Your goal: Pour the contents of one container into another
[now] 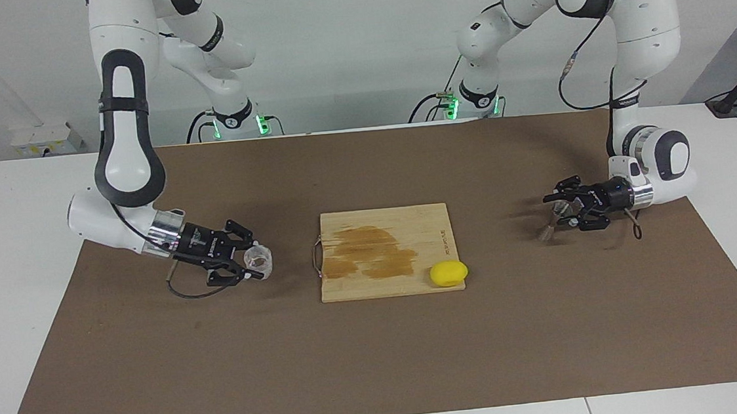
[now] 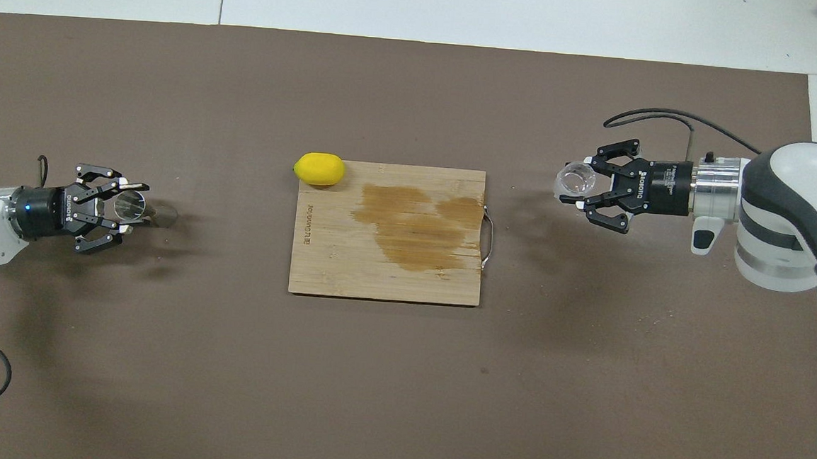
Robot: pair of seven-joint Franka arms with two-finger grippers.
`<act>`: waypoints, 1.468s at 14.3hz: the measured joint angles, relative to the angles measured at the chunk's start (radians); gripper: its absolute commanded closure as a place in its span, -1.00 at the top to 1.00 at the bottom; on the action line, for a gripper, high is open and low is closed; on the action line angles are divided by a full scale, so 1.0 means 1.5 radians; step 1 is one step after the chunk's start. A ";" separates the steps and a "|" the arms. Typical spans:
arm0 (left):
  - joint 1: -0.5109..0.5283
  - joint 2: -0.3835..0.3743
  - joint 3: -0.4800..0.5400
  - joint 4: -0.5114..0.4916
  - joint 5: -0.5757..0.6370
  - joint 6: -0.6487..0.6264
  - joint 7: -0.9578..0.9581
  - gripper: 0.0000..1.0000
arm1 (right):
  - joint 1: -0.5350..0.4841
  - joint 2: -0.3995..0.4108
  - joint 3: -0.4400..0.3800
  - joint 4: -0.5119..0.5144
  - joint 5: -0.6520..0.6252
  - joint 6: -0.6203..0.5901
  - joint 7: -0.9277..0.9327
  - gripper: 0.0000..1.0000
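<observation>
Glass cup (image 2: 577, 181) is hanging low over the tabletop (image 2: 398, 399) at three o'clock from the cutting board (image 2: 385, 270) seen from overhead, and the right tool (image 2: 581, 183) is clamping its thick sides. It is looking light, slick and breakable, and is standing upright, mouth skyward. At nine o'clock, the left tool (image 2: 132, 207) is surrounding the upright metal jigger (image 2: 130, 205); I cannot tell whether it is gripping.

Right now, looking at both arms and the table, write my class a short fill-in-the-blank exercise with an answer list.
1. The right gripper holds the clear ____ cup.
2. The left gripper is at the metal ____.
3. The lemon lies at a corner of the wooden ____.
4. The cutting board's metal handle faces the ____ arm's end.

Answers: glass; jigger; cutting board; right
</observation>
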 measured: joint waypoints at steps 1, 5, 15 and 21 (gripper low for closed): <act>0.000 -0.001 0.000 0.000 0.000 0.000 0.000 -0.35 | 0.000 0.000 0.001 0.000 0.000 0.000 0.000 -1.00; 0.000 -0.002 0.000 -0.001 0.000 0.000 0.000 -0.40 | 0.001 0.000 0.003 0.000 0.000 0.000 0.000 -1.00; -0.020 -0.010 -0.002 -0.005 0.000 0.013 -0.010 -0.70 | 0.001 -0.008 0.003 0.000 0.011 0.000 0.000 -1.00; -0.039 -0.042 -0.003 -0.021 0.000 0.014 -0.069 -0.72 | -0.002 -0.014 0.003 0.000 0.011 -0.009 0.000 -1.00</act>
